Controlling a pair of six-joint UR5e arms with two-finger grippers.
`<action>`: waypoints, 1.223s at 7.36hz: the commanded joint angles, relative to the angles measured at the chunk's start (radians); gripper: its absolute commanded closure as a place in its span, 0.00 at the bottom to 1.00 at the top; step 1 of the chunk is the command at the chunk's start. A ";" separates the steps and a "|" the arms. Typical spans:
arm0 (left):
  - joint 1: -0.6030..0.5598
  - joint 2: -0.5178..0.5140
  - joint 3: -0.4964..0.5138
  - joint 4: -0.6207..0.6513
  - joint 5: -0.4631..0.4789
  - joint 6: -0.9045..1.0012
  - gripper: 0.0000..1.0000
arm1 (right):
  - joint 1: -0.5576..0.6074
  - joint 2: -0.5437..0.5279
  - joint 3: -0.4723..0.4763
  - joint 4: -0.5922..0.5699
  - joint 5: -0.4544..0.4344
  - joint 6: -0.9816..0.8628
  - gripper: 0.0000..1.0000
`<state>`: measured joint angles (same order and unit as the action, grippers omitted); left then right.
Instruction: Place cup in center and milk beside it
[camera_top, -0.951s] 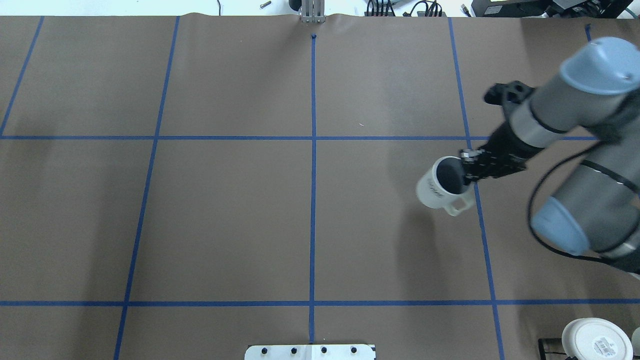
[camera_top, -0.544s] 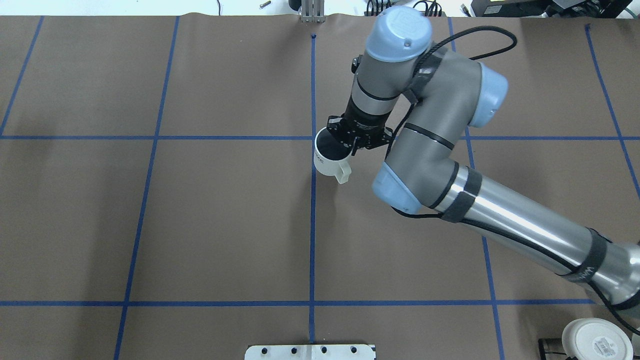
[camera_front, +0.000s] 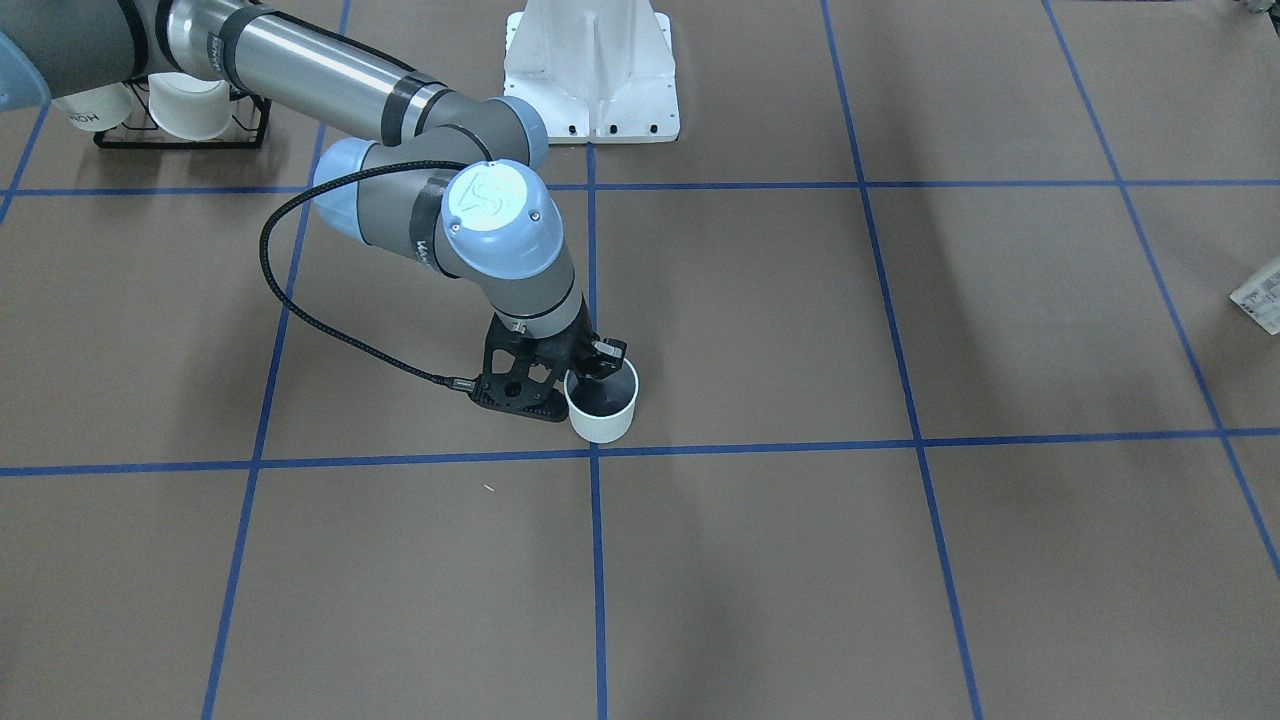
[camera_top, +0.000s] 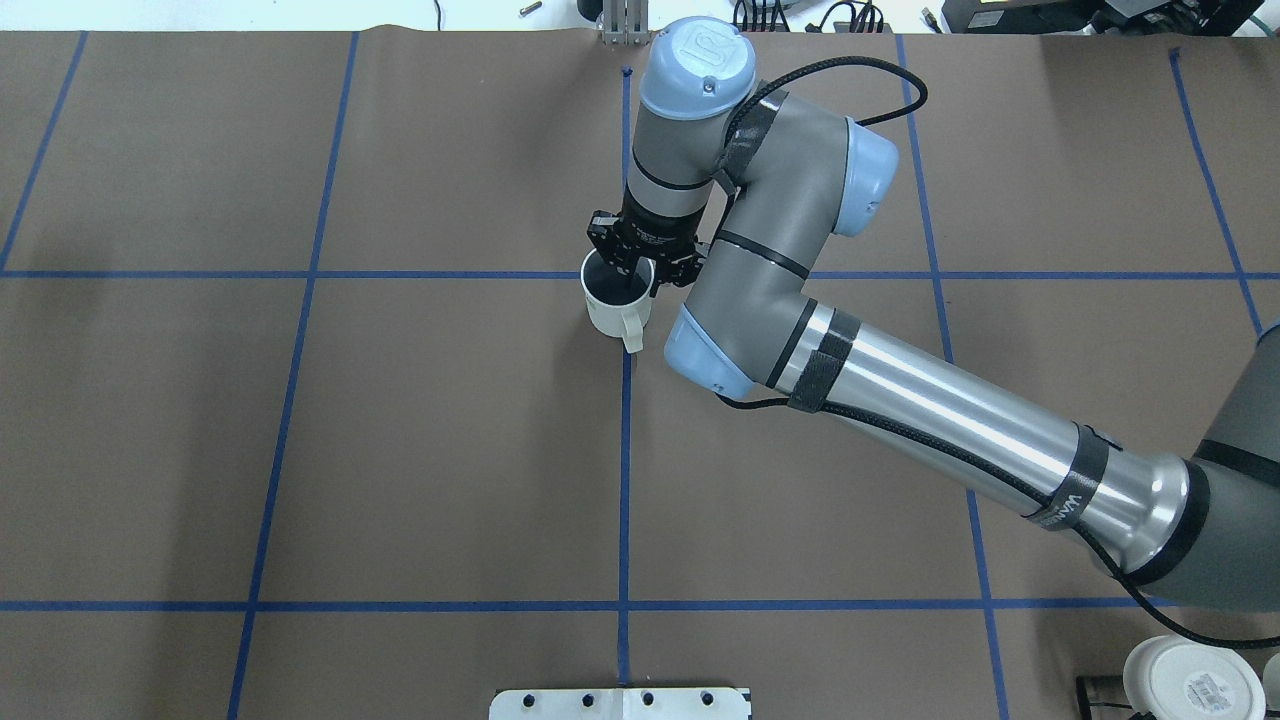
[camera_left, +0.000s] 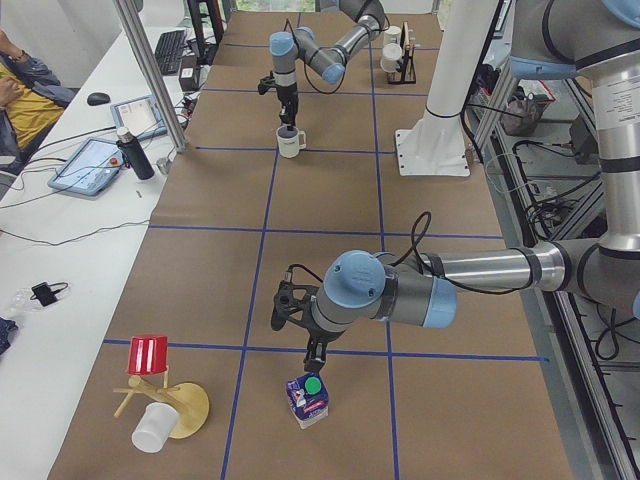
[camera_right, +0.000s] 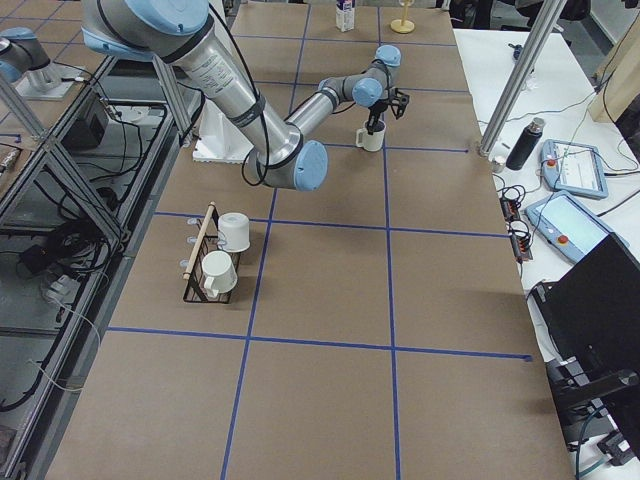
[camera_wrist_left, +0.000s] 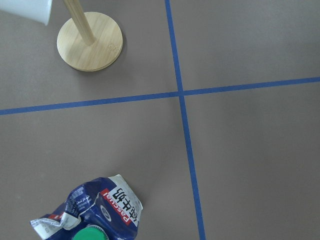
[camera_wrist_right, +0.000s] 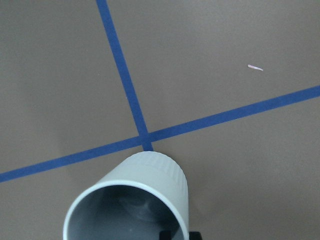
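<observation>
My right gripper (camera_top: 632, 272) is shut on the rim of the plain white cup (camera_top: 613, 305), with one finger inside it. The cup is upright, handle toward the robot, at the center (camera_top: 627, 275) where the blue tape lines cross. The front view shows the cup (camera_front: 603, 408) just on the robot's side of the crossing. The milk (camera_left: 308, 397) stands far off at the table's left end, dark blue with a green cap. My left gripper (camera_left: 312, 352) hovers just above it; I cannot tell if it is open. The left wrist view shows the dented carton (camera_wrist_left: 92, 212) below.
A black rack (camera_front: 180, 110) with white mugs stands at the robot's right. A white mug with a labelled base (camera_top: 1192, 680) sits upside down on it. A wooden stand (camera_left: 165, 400) with a red cup is beside the milk. The white robot base (camera_front: 592, 70) is at the table's near edge.
My right arm has carried the cup from the table's right side leftward to the central tape crossing. The cup now sits upright and lower there.
</observation>
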<state>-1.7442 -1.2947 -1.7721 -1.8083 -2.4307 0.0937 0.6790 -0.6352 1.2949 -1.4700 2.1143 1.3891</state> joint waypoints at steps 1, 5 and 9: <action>-0.009 -0.044 0.147 -0.002 -0.001 -0.026 0.02 | 0.032 0.008 0.032 -0.010 0.012 -0.002 0.00; -0.009 -0.086 0.233 -0.005 0.008 -0.285 0.02 | 0.036 -0.101 0.159 -0.010 0.001 0.001 0.00; -0.008 -0.090 0.295 -0.090 0.022 -0.411 0.02 | 0.036 -0.135 0.211 -0.012 0.000 0.007 0.00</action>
<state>-1.7532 -1.3839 -1.4975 -1.8710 -2.4095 -0.2879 0.7147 -0.7577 1.4878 -1.4807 2.1144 1.3949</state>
